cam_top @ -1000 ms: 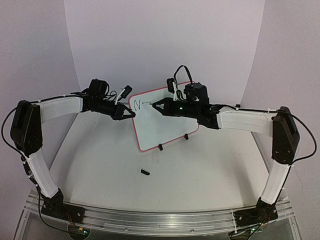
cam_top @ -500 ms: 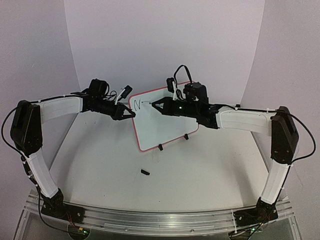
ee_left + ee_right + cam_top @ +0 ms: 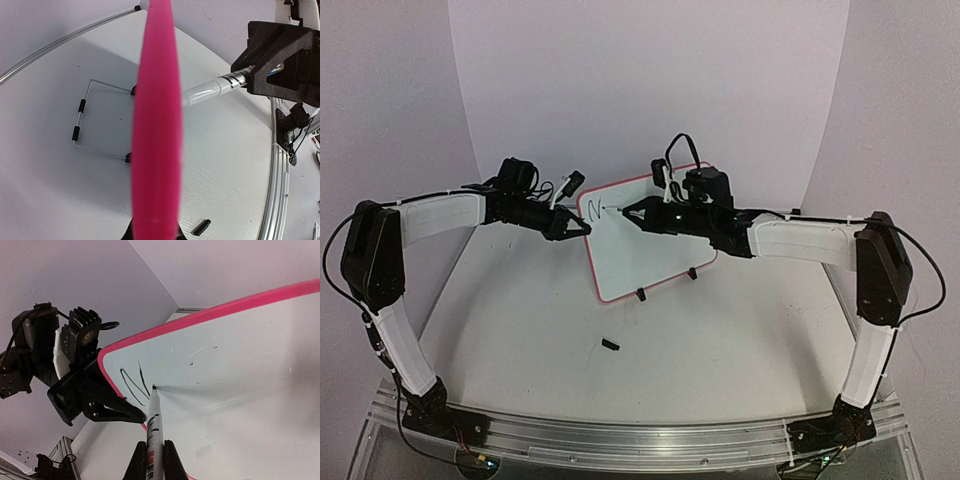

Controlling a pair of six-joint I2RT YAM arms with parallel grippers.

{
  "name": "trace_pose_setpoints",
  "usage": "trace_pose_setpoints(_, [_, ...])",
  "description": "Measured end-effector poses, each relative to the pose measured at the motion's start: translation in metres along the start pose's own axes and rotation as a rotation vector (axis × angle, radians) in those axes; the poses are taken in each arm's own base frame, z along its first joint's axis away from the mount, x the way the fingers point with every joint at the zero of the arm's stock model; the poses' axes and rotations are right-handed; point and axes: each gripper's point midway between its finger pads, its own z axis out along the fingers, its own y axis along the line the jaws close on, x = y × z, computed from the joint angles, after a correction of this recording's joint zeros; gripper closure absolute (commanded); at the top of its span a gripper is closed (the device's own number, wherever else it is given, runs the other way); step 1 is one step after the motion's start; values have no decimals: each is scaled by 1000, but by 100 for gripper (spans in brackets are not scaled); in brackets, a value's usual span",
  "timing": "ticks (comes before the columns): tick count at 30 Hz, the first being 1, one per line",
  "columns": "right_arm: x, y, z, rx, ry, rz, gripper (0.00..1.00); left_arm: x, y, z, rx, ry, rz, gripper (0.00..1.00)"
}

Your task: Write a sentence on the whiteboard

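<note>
The whiteboard (image 3: 655, 260) stands tilted on its small feet in the centre of the top view, on the white worktop (image 3: 740, 340). The left gripper (image 3: 584, 229) is at the board's left border, and its jaws seem to pinch the pink frame to steady it. In the left wrist view the frame fills the middle and hides the contact, so this is only probable. The right gripper (image 3: 151, 446) has its jaws pressed on a black-and-white marker (image 3: 153, 415), whose tip touches the white surface in the upper left corner of the board.

Of the sentence (image 3: 132, 382) only one letter is there, an uneven "N", just left of the tip. A faint stroke beside it may be the start of the next letter. The task is therefore at its very beginning: nearly all the words are left to write, and most of the board is bare. A small black piece (image 3: 611, 345), maybe the cap, lies on the worktop below the board.
</note>
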Motion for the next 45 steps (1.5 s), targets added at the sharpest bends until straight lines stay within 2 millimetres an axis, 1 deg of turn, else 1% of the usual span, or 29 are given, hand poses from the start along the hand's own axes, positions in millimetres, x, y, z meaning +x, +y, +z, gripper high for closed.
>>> trace_pose_setpoints(9, [0,-2,0,9,-4,3,100,0,0,0,-2,0,0,100])
trace_pose_setpoints(15, [7,-8,-1,24,8,9,100,0,1,0,-6,1,0,100])
trace_pose_setpoints(19, [8,-10,-2,33,8,11,100,0,1,0,-6,1,0,100])
trace_pose_setpoints(32, [-1,-15,-9,67,-21,10,100,0,1,0,-6,1,0,100])
trace_pose_setpoints(41, [-5,-12,-9,58,-27,8,100,0,0,0,-5,1,0,100])
trace_pose_setpoints(45, [-12,-8,-10,46,-38,8,100,0,0,0,-4,2,2,100])
